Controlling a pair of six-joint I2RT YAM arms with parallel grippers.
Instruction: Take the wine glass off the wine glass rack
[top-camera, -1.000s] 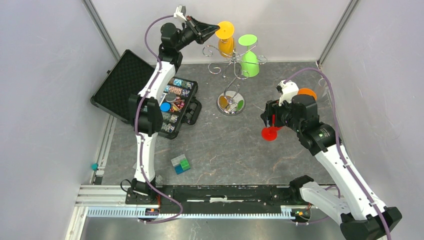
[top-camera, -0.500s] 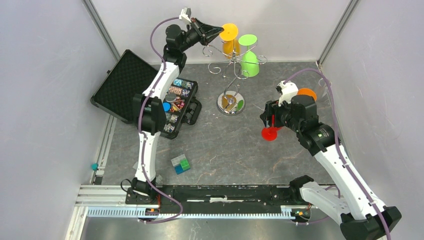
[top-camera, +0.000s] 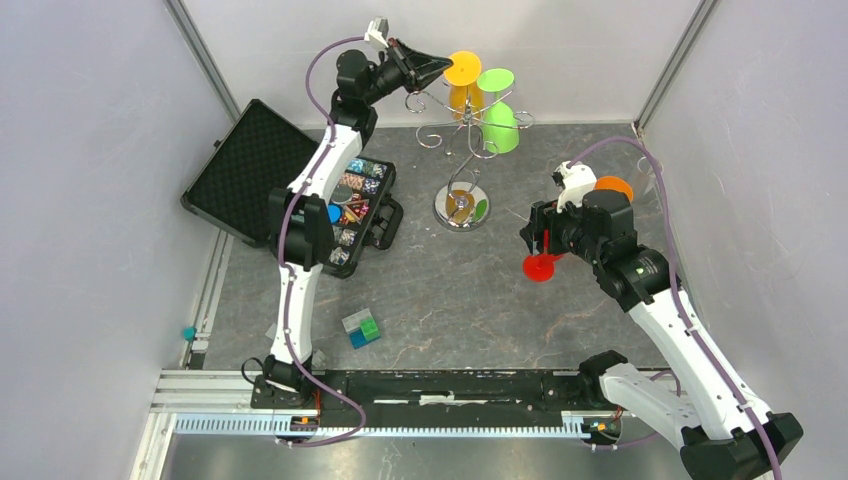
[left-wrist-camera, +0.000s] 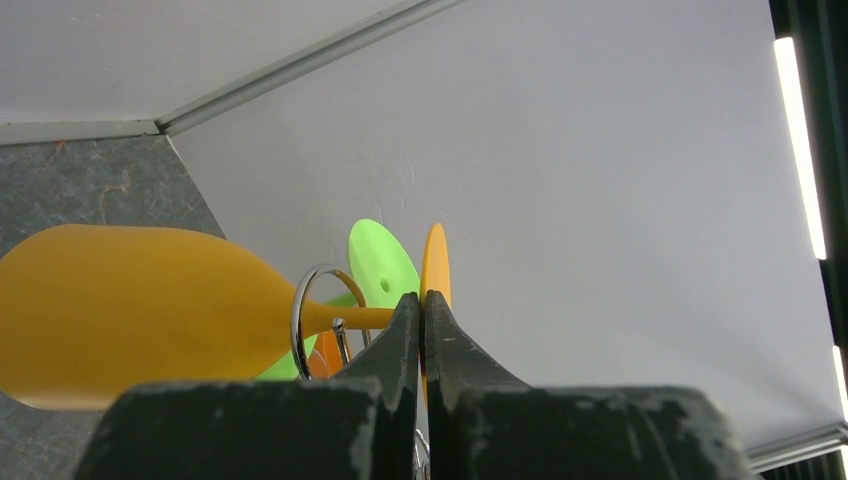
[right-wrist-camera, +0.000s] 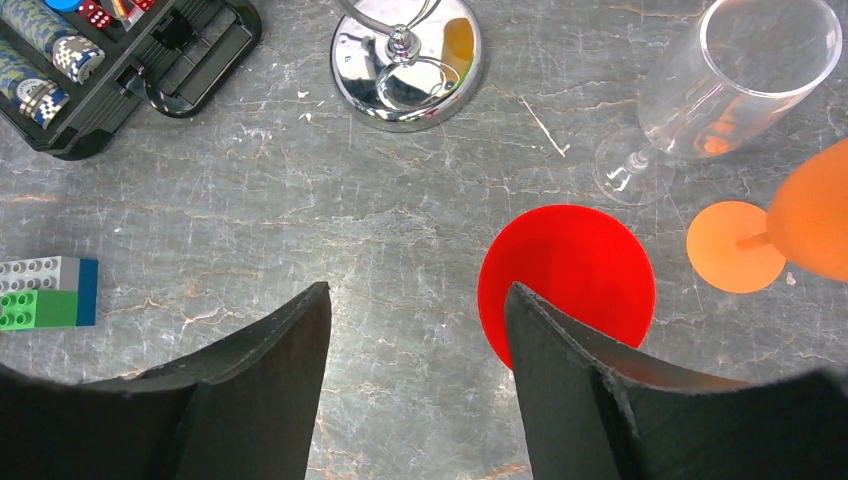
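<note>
The wine glass rack (top-camera: 467, 150) is a silver wire stand with a mirrored round base (top-camera: 461, 208) at the back of the table. A yellow-orange wine glass (top-camera: 458, 96) and a green one (top-camera: 500, 127) hang upside down from its arms. My left gripper (top-camera: 441, 65) is high up, shut on the thin foot (left-wrist-camera: 435, 270) of the yellow-orange glass. The stem (left-wrist-camera: 352, 318) passes through a rack ring (left-wrist-camera: 297, 305), and the bowl (left-wrist-camera: 120, 315) is below the foot. My right gripper (top-camera: 535, 242) is open and empty above the table (right-wrist-camera: 415, 295).
A red wine glass is by my right finger. A clear glass (right-wrist-camera: 735, 85) and an orange glass (right-wrist-camera: 810, 210) are on the table at the right. An open black case of chips (top-camera: 350, 205) sits at the left, and toy bricks (top-camera: 361, 328) lie near the front.
My left gripper has moved a little to the right with the yellow-orange glass's foot in it, and the glass has shifted toward the green one. The right arm has not moved.
</note>
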